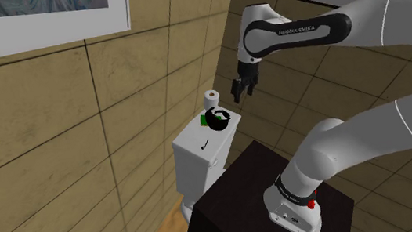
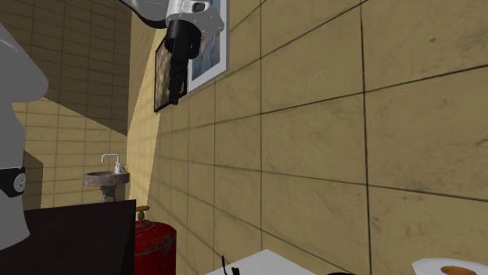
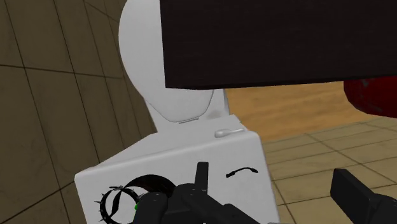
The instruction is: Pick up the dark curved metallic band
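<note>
Risk: the band (image 1: 205,144) is broad and lies on the tank (image 1: 202,165) lid at the end nearer the paper roll. The fingers could skate off it or pinch the lid instead. The spiked black ring (image 1: 216,119) sits beside the band, and a drifting descent could knock it. Beyond it stands a paper roll (image 1: 211,98).

Pose: the gripper (image 1: 243,91) hangs above the tank, well clear of the lid, jaws wide and empty, pointing down. The arm arches out from the stand.
</note>
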